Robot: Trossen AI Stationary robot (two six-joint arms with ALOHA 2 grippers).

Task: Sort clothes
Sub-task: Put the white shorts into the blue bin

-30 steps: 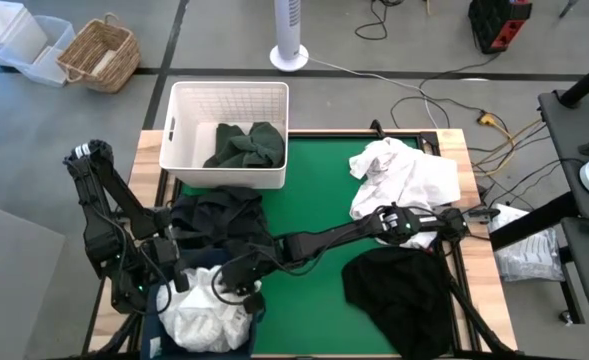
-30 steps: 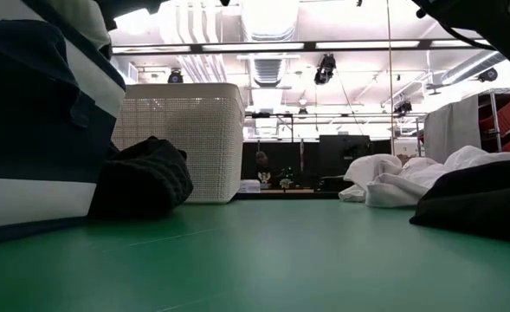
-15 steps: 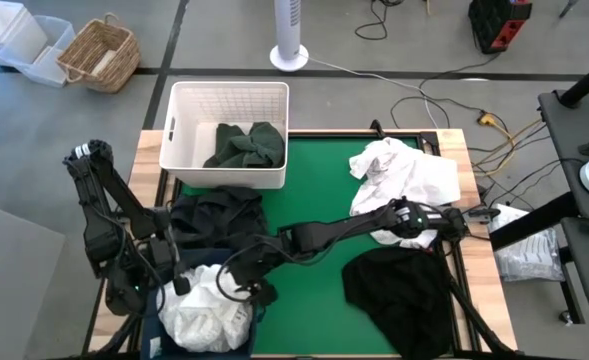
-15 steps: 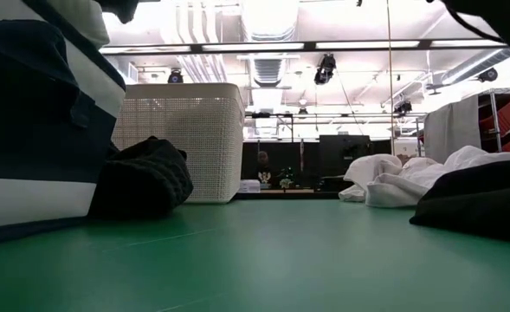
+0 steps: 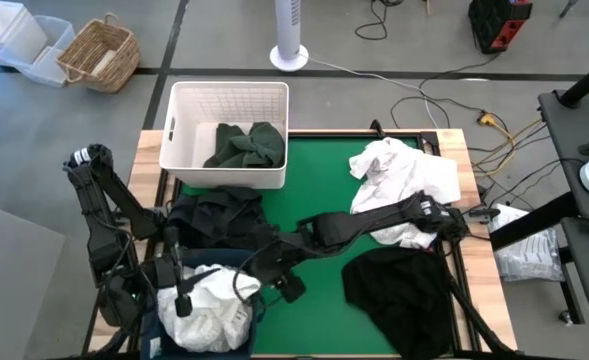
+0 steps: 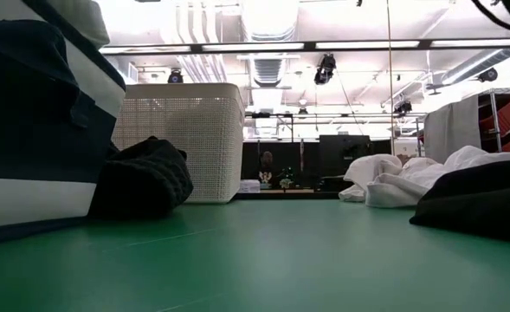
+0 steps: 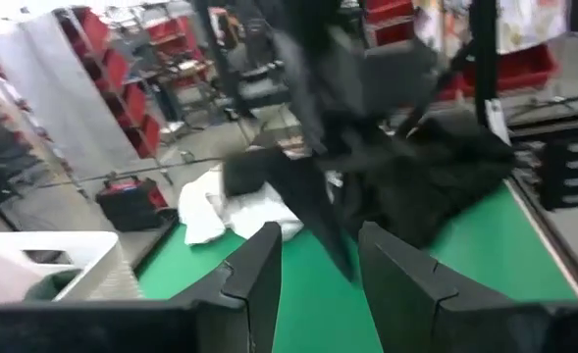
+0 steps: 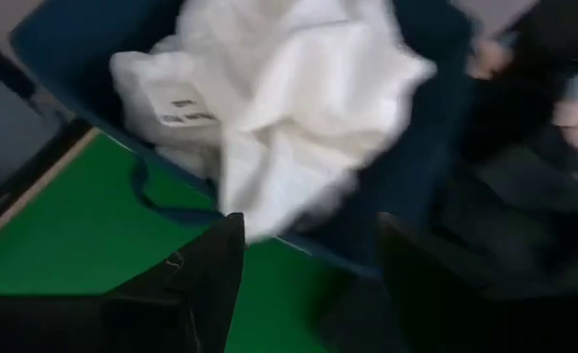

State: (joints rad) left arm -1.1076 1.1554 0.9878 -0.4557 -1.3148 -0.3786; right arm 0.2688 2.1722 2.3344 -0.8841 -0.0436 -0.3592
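The green worktop [image 5: 314,190] fills the middle of the high view. The clothes lie scattered on it: a black garment [image 5: 399,290] at lower right, a white pile [image 5: 404,175] at upper right, dark green pieces [image 5: 246,145] in the white lattice basket [image 5: 179,125] at upper left, and a white garment [image 5: 209,310] in the navy bin [image 5: 157,305] at lower left. The right gripper [image 5: 279,285] sits just right of that bin, open and empty. The black garment lies to its right, nearest this arm. The left gripper [image 7: 318,275], open and empty, hangs over the bin.
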